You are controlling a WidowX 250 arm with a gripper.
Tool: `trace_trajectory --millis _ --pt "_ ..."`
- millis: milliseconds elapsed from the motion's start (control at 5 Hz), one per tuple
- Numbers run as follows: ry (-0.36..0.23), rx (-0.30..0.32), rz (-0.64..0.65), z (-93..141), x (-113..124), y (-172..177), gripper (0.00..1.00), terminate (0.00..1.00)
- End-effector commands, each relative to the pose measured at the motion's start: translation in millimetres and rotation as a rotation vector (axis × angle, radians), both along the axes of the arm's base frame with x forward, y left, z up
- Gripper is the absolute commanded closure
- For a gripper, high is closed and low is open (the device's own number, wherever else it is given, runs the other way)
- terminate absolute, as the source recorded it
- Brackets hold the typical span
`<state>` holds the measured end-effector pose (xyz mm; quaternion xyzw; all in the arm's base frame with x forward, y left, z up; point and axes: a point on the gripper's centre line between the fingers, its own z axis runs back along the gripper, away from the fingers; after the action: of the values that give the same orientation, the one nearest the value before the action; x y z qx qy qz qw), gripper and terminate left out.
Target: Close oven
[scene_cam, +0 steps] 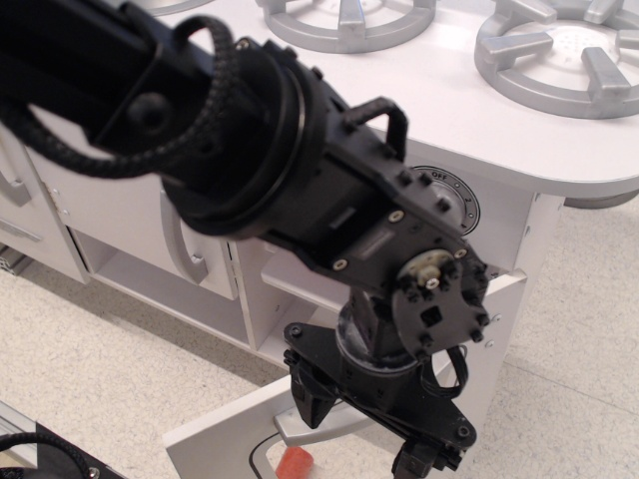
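Plainly the oven (225, 424) is open: its white door stands swung outward sideways on its right-hand edge at the bottom of the view, a flat slab sloping toward the lower left, with the edge of its rounded window just showing and a bit of the silver-grey handle (310, 427) beside the gripper. The cavity behind it is mostly hidden by the arm

The gripper (318, 399) hangs just above the door near that handle, wrist pitched down. My reading is that it is placed there to catch the door's free edge or handle and swing it back sideways. Its fingers are well apart, showing below the black housing

A small orange-red thing (296, 464) sits at the door's lower edge by the bottom border. It may lie on or behind the window; unclear which. If on the door, it could slide as the door swings

Further out:
- narrow white door with a vertical grey handle (185, 249), left of the oven opening, shut
- open shelf compartments (150, 279) below and beside it
- round dial marked OFF (451, 200) on the front panel under the counter's right edge
- silver burner grates (564, 55) on the countertop (449, 110), toward its far right corner
- speckled floor (110, 369)

The arm's own bulk (230, 130) is the chief obstruction to view
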<state>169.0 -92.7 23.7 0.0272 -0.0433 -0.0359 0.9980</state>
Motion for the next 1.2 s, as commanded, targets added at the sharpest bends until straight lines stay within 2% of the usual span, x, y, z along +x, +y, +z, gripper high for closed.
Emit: trace_trajectory --millis 0,200,400,600,800,1000 --pt "0.0 0.0 0.0 0 0 0 0.0 0.0" --pt "-0.009 -0.051 0.018 -18 -10 8 0.0 0.0" --pt "0.006 -0.074 0.079 -31 -15 17 0.0 0.0" --pt "0.03 -0.069 0.119 -36 -19 26 0.0 0.0" --pt "0.017 -0.046 0.131 -39 -20 41 0.0 0.0" --pt "-0.017 -0.019 0.161 -36 -7 63 0.0 0.0"
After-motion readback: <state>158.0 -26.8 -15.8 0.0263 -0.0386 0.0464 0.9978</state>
